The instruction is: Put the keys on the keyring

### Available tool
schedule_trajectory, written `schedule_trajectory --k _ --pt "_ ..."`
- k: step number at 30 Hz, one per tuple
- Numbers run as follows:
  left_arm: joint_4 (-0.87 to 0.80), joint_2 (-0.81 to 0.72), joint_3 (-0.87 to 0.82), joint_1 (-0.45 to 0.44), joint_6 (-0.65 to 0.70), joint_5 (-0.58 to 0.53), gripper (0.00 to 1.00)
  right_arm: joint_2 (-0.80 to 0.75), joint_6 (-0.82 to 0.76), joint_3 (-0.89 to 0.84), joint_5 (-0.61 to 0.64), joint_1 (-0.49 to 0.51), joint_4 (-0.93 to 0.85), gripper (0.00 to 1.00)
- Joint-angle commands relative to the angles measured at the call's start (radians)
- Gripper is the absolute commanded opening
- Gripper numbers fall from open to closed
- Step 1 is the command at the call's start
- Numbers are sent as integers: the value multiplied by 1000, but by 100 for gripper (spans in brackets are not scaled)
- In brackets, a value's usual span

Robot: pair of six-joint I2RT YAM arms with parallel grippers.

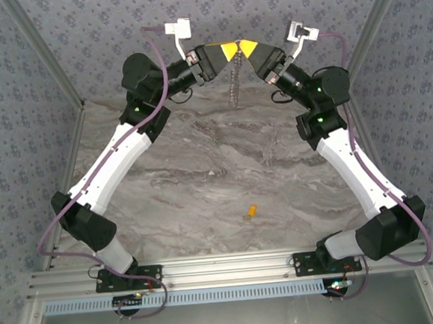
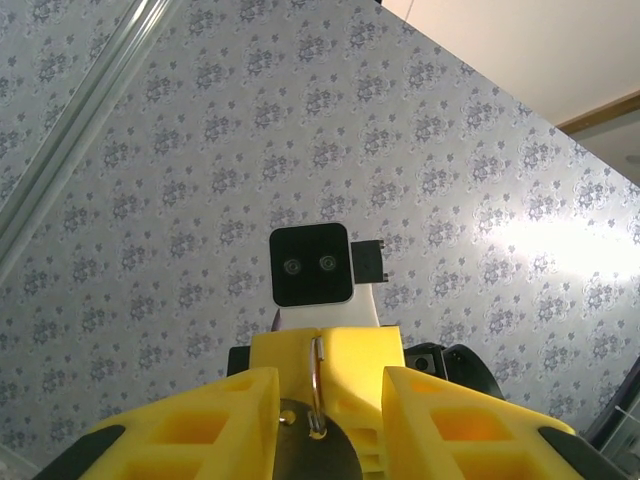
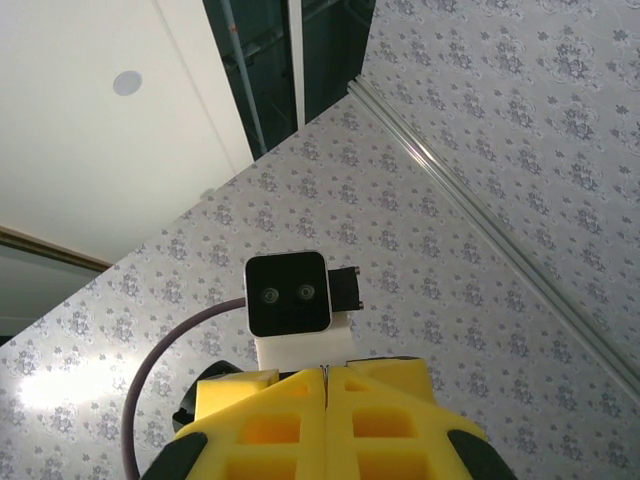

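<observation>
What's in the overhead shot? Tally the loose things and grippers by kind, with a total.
key: 1
keyring: 1
grippers: 2 (left gripper, right gripper)
Total: 4

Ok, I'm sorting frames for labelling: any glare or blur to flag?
Top external: even light, sharp, with the small key and the hanging keyring both legible. Left wrist: a bright glare patch washes out the wallpaper on the right. Right wrist: fainter glare on the wallpaper, low left.
</observation>
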Motion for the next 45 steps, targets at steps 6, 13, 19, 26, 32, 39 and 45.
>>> schedule_trajectory --k 6,13,19,26,32,39,45 --pt "74 -26 -3 -10 -9 17 26 -19 -6 -13 32 7 31 0" --pt "77 -38 -30 -11 -9 7 32 -25 -10 -19 42 6 27 0" --pt "88 -39 -43 -11 -14 7 31 -26 -10 -22 48 4 27 0" --pt "94 -34 -38 -10 -15 7 19 -25 -5 -24 48 4 29 0" --pt "102 -26 -31 -11 -18 15 4 -24 -5 -25 48 4 33 0" --pt "104 -22 -24 -11 -14 14 2 -16 0 -20 47 4 40 0" --pt "102 -17 -17 -10 -9 12 12 -10 2 -17 43 4 44 0"
